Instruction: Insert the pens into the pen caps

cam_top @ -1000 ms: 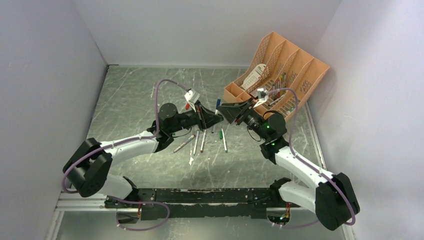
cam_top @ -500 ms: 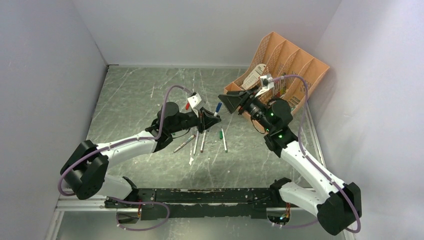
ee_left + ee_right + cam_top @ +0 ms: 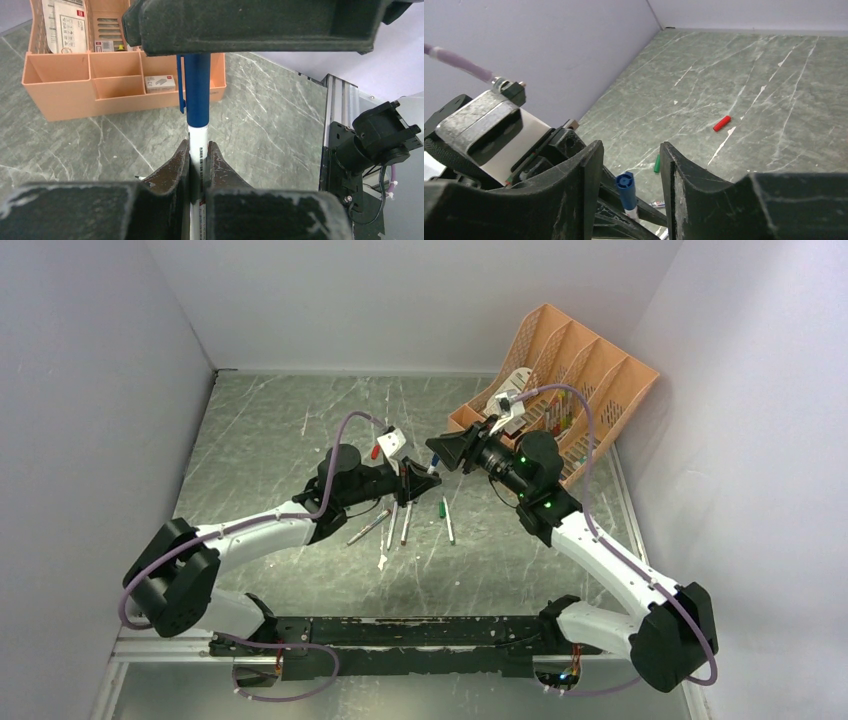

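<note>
Pen (image 3: 198, 143), blue cap (image 3: 197, 85) fitted.
My left gripper (image 3: 197, 151) pinches its barrel; my right gripper (image 3: 630, 150) gapes astride the cap.

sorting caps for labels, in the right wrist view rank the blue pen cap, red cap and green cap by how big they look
1. blue plastic pen cap: looks largest, but it is nearest the camera, so unsure.
2. stubby red plastic cap and stubby green plastic cap: look alike, not ranked.
</note>
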`<state>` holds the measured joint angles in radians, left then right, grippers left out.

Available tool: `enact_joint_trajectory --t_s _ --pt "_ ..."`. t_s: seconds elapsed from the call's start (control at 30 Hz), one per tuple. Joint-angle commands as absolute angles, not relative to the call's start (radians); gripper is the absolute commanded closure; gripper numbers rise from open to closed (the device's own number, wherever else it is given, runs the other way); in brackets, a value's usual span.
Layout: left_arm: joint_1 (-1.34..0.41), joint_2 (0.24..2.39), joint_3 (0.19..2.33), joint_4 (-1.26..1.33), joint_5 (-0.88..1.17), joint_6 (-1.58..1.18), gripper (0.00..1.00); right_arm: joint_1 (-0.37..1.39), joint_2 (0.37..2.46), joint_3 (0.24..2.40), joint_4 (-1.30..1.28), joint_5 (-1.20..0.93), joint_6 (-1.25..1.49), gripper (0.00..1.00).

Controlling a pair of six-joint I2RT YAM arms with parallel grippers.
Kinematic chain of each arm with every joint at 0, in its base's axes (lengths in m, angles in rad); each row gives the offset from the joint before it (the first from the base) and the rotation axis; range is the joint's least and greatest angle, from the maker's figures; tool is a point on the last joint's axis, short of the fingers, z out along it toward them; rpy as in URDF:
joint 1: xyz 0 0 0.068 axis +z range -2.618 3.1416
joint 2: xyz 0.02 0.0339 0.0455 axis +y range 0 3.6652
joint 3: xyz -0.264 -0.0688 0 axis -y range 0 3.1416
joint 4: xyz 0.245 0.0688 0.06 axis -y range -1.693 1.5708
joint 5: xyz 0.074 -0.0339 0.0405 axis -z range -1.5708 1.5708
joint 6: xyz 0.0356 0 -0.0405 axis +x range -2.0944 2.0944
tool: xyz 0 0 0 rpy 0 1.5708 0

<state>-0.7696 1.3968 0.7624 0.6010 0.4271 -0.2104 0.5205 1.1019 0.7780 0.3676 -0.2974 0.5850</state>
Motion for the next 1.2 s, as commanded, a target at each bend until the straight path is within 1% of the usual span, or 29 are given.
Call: enact_joint_trajectory --t_s 0.0,0.07,0.23,0.3,0.43,0.47,0.77,0.9,1.17 --pt "-0.777 1.418 0.800 0.647 0.436 -0.230 0.93 0.533 1.083 0.771 0.359 -0.287 0.568 0.55" --pt "-0.777 1.423 0.808 0.643 0.436 -0.231 0.93 0.534 1.083 0.761 0.354 -0.281 0.566 0.59" --pt "-0.778 1.425 0.820 0.645 0.432 -0.247 0.93 0.541 1.086 0.756 0.313 -0.255 0.546 0.75" --pt "-0.778 1.421 0.823 0.649 0.430 -0.258 0.93 0.543 1.088 0.758 0.295 -0.249 0.537 0.78" --pt "-0.778 1.419 0.838 0.648 0.433 -0.279 0.93 0.544 1.091 0.756 0.271 -0.244 0.522 0.98" --pt "-0.778 1.420 0.846 0.645 0.433 -0.284 0.93 0.545 1.092 0.758 0.263 -0.241 0.517 1.00" --pt "-0.777 1.415 0.923 0.602 0.386 -0.268 0.93 0.583 1.131 0.760 0.182 -0.234 0.480 1.00" --pt "-0.776 1.419 0.980 0.595 0.386 -0.244 0.93 0.603 1.141 0.710 0.196 -0.252 0.495 1.00" --pt "-0.775 1.403 1.036 0.664 0.379 -0.232 0.93 0.621 1.155 0.645 0.249 -0.298 0.551 1.00"
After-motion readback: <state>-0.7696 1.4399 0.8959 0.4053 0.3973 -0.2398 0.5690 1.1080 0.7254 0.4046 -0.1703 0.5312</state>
